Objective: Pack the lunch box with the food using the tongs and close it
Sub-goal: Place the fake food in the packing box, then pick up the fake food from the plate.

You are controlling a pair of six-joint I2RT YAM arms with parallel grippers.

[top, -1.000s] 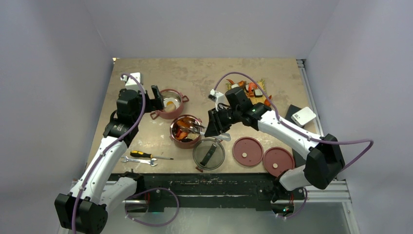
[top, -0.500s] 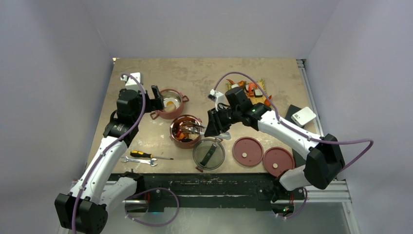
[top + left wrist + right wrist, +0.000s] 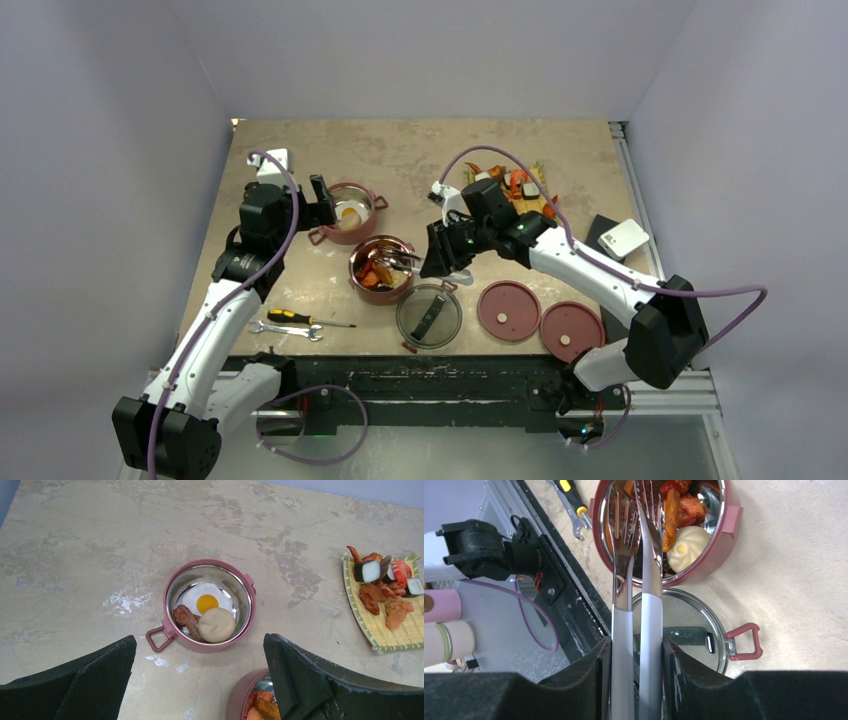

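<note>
Steel tongs, clamped in right jaws, reach over bowl rim; left jaws wide.

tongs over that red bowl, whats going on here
The right gripper is clamped on the tongs, whose tips reach into the nearer bowl among orange and red pieces. The left gripper hovers open by the farther bowl, which holds a fried egg, a bun and a brown piece. More food sits on the yellow mat; the lids lie on the table.
</note>
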